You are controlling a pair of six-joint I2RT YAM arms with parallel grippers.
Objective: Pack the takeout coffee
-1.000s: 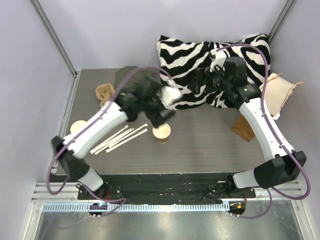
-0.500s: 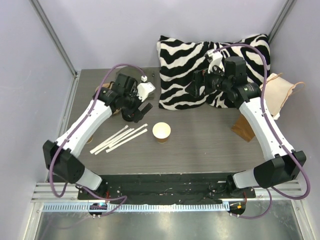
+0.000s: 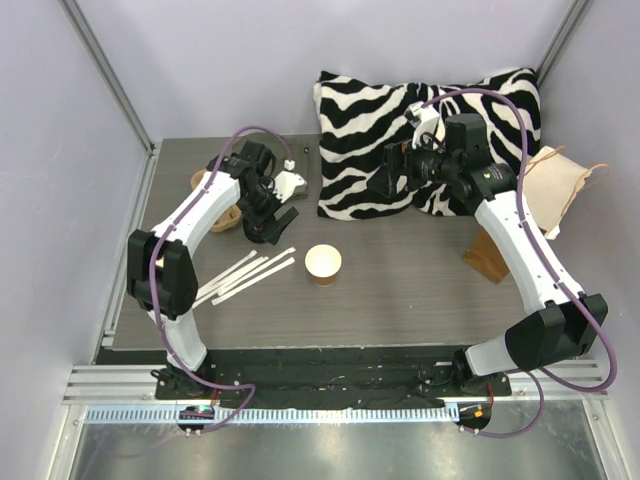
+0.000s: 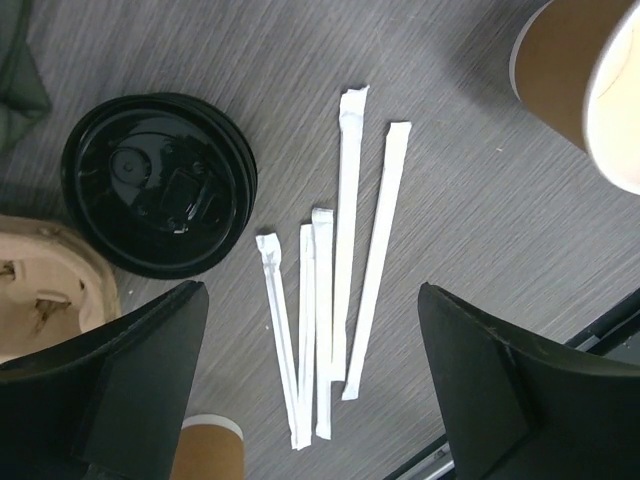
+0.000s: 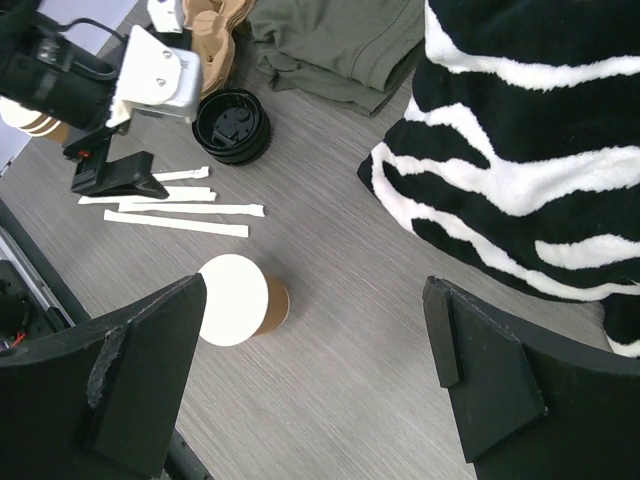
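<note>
Black lid [image 4: 160,185] beside five paper-wrapped straws [image 4: 345,250], coffee cup [image 4: 560,70] at top right

A grey wood-grain table [image 3: 420,290] fills the middle of the top view, closed in on three sides by plain pale lilac walls [image 3: 250,60]. Slim metal posts [image 3: 105,70] slant up at the two back corners. A black-and-white zebra-striped cushion [image 3: 370,110] lies at the table's far edge by the back wall. Along the near edge runs a black strip [image 3: 330,355], then a silver rail [image 3: 330,380], then a brushed metal surface [image 3: 330,450] showing soft glare. The light is even, with faint shadows.
</note>
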